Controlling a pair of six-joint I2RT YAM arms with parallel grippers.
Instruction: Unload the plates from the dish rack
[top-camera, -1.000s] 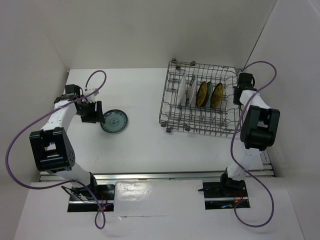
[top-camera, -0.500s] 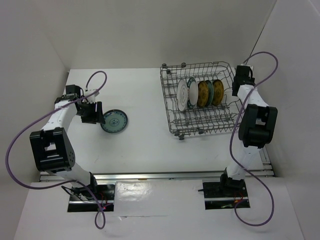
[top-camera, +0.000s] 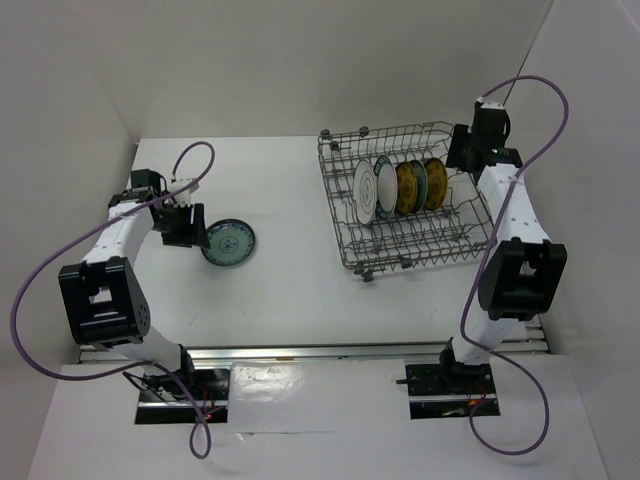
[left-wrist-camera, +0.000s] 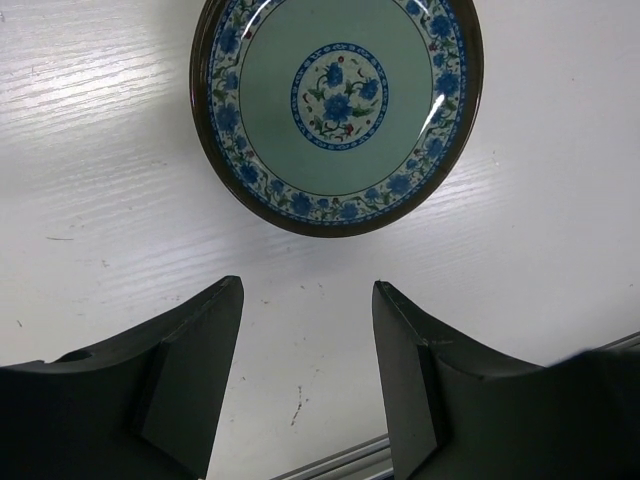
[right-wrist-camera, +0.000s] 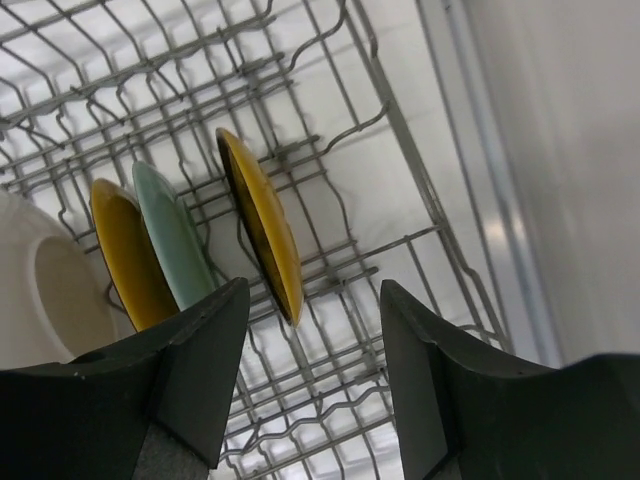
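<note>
Plates (top-camera: 400, 187) standing edge-on in dish rack (top-camera: 410, 262); teal plate (top-camera: 228, 242) lying on open table (top-camera: 290, 200). Left gripper (left-wrist-camera: 305, 290) gaping empty by its rim, right gripper (right-wrist-camera: 313, 288) likewise over rack.

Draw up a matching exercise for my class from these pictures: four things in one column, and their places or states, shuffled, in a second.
Things
1. white round plate
2. grey metal wire dish rack
3. left gripper
4. right gripper

Places or states
A. open, beside a flat round teal-blue plate
B. on edge, left end of the row
C. open, facing an upright ochre-yellow plate
D. standing on the white table's right half

Pairs: 1-B, 2-D, 3-A, 4-C.
</note>
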